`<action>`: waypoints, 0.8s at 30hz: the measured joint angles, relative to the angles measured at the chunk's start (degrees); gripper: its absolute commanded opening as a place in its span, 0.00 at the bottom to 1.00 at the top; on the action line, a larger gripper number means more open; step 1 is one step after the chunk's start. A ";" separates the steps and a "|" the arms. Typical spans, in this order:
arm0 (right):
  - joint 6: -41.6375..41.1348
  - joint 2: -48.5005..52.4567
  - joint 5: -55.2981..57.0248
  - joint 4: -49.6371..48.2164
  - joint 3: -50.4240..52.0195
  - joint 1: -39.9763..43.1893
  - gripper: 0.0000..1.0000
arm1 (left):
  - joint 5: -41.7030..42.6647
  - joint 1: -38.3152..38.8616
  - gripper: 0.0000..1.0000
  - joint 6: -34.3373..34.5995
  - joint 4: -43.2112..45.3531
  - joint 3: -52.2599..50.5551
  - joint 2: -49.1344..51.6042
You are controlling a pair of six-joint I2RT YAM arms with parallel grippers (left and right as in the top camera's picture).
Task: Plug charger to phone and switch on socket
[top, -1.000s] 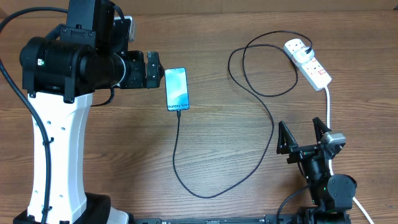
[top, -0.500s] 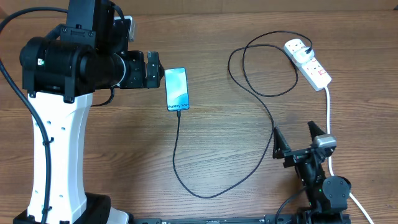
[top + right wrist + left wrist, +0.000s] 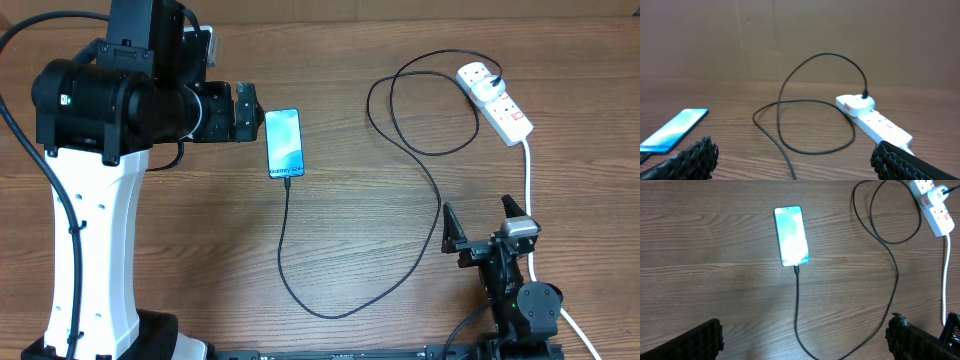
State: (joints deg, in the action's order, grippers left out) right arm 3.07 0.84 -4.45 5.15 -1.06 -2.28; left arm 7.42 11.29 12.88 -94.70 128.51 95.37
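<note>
The phone [image 3: 284, 143] lies flat on the wooden table with its blue-teal screen lit. The black charger cable [image 3: 400, 265] has its tip in the phone's bottom edge, loops across the table, and its plug sits in the white socket strip [image 3: 495, 102] at the far right. The phone [image 3: 791, 235], cable [image 3: 797, 310] and strip [image 3: 934, 202] also show in the left wrist view, and the phone [image 3: 671, 130] and strip [image 3: 875, 121] in the right wrist view. My left gripper [image 3: 243, 114] is open, just left of the phone. My right gripper [image 3: 482, 222] is open, near the front, well short of the strip.
The strip's white cord [image 3: 527, 185] runs down the right side past my right gripper. The left arm's large white and black body [image 3: 95, 180] fills the left of the table. The cable's big loop [image 3: 425, 105] lies between phone and strip.
My right gripper shifted slightly at the front right, first a little left and lower, then back a bit. The left arm, phone and cable have not moved.
</note>
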 measured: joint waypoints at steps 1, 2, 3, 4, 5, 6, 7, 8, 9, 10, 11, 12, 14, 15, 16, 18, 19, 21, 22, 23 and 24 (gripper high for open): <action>-0.09 0.00 0.39 0.07 0.00 0.00 1.00 | 0.00 0.00 1.00 -0.02 0.00 0.00 0.00; -0.33 0.00 0.92 0.04 0.00 0.00 1.00 | 0.00 0.00 1.00 -0.02 0.00 0.00 0.00; -0.50 0.00 1.20 0.04 0.00 0.00 1.00 | 0.00 0.00 1.00 -0.02 0.00 0.00 0.00; -0.59 0.00 1.49 0.07 0.00 0.00 1.00 | 0.00 0.00 1.00 0.00 0.02 0.00 0.00; -0.74 0.00 1.73 0.04 0.00 0.00 1.00 | 0.00 0.00 1.00 -0.02 0.00 0.00 0.00; -0.85 0.00 1.88 0.04 0.00 0.00 1.00 | 0.00 0.00 1.00 0.00 0.02 0.00 0.00; -0.96 0.00 1.99 0.04 0.00 0.00 1.00 | 0.00 0.00 0.99 -0.02 0.02 0.00 0.00; -0.98 0.00 2.12 0.07 0.00 0.00 1.00 | 0.00 0.00 1.00 0.00 0.00 0.00 0.00; -1.01 0.00 2.25 0.04 0.00 0.00 1.00 | 0.00 0.00 1.00 -0.02 0.00 0.00 0.00; -1.16 0.00 2.36 0.04 0.00 0.00 1.00 | 0.00 0.00 1.00 0.00 0.00 0.00 0.00; -1.18 0.00 2.38 0.04 0.00 0.00 1.00 | 0.00 0.00 1.00 0.00 0.00 -0.02 0.00; -1.20 0.00 2.40 0.07 0.00 0.00 1.00 | 0.00 0.00 1.00 0.00 0.02 0.00 0.00; -1.20 0.00 2.43 0.04 0.00 0.00 1.00 | 0.00 0.00 1.00 0.00 0.00 0.00 0.00; -1.22 0.00 2.43 0.04 0.00 0.00 1.00 | 0.00 0.00 0.99 0.00 0.02 0.00 0.00; -1.22 0.00 2.47 0.07 0.00 0.00 1.00 | 0.00 0.00 1.00 -0.02 0.00 0.00 0.00; -1.18 0.00 2.54 0.04 0.00 0.00 1.00 | 0.00 0.00 1.00 0.00 0.02 0.00 0.00; -1.09 0.00 2.54 0.04 0.00 0.00 1.00 | 0.00 0.00 1.00 0.00 0.02 -0.02 0.00; -0.68 0.00 2.54 0.04 0.00 0.00 1.00 | 0.00 0.00 1.00 -0.02 0.02 -0.02 0.00; -0.48 0.00 2.56 0.04 0.00 0.00 1.00 | 0.00 0.00 0.99 0.00 0.00 0.00 0.00; -0.35 0.00 2.56 0.04 0.00 0.00 1.00 | 0.00 0.00 1.00 0.00 0.00 -0.02 0.00; -0.22 0.00 2.54 0.07 0.00 0.00 1.00 | 0.00 0.00 1.00 -0.02 0.00 0.00 0.00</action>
State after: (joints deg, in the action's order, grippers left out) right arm 2.85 0.84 -1.91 5.21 -1.06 -2.28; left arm 7.42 11.29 12.86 -94.70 128.51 95.37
